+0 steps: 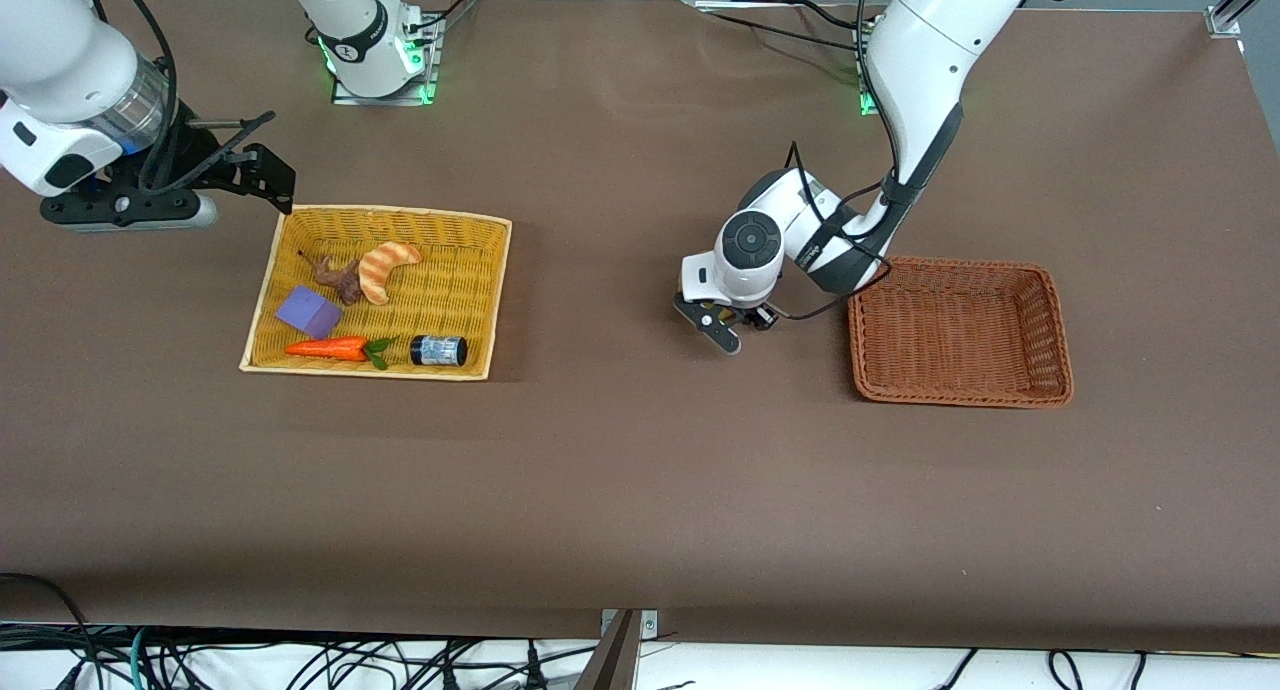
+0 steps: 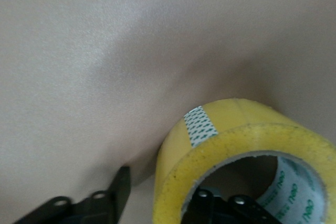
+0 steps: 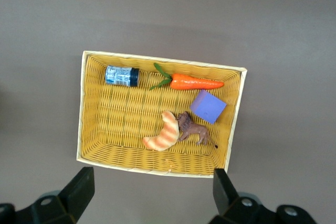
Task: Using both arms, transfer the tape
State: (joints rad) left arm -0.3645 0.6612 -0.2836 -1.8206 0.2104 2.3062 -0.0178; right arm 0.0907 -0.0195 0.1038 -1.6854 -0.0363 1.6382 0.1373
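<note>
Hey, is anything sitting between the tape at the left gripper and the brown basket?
Nothing visible: the left gripper is closing on the tape on bare table beside the brown basket, with only tablecloth showing between them.

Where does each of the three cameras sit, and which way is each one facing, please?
Front view: high across the table, facing both bases; shows both arms, the left gripper over bare table.
Left wrist view: looks down at the tape, one finger outside the roll, one inside.
Right wrist view: looks down over open fingers at the yellow basket.
Shared: front and right wrist views show that basket.
</note>
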